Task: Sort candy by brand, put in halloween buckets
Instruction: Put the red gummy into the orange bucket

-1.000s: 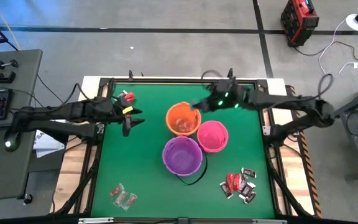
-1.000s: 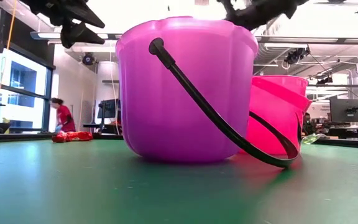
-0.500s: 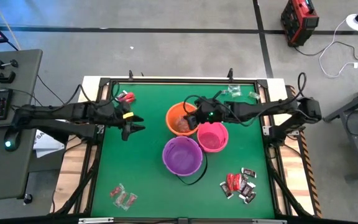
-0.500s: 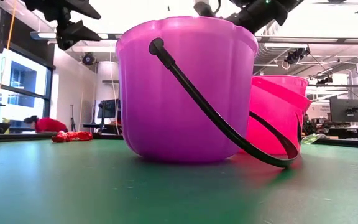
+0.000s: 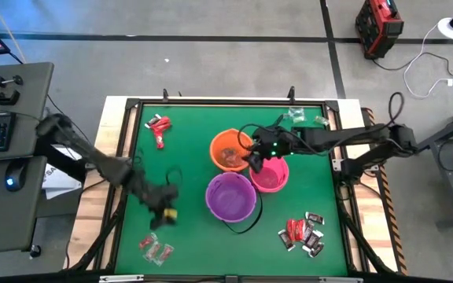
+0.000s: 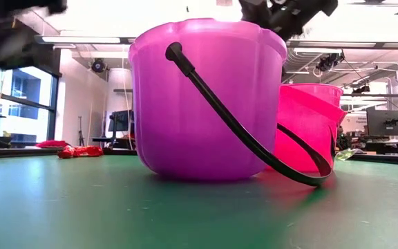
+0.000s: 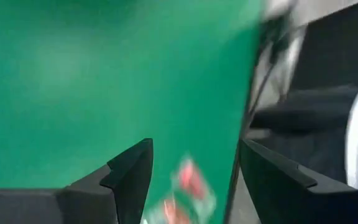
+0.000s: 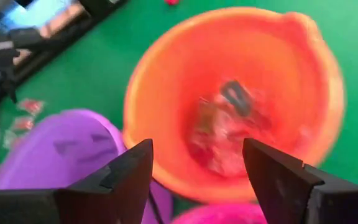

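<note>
We are watching the right gripper [image 5: 255, 159] hanging over the round orange plastic bucket [image 5: 225, 145], fingers spread wide and gripping nothing. Wrapped candy [image 8: 219, 127] is lying inside that bucket. The pink plastic bucket [image 5: 272, 174] and purple plastic bucket [image 5: 230, 196] are touching it; both look empty. The left gripper [image 5: 162, 211], fingers parted and empty, is hovering near red-and-clear candies [image 5: 155, 249] on the green table [image 5: 187, 157].
</note>
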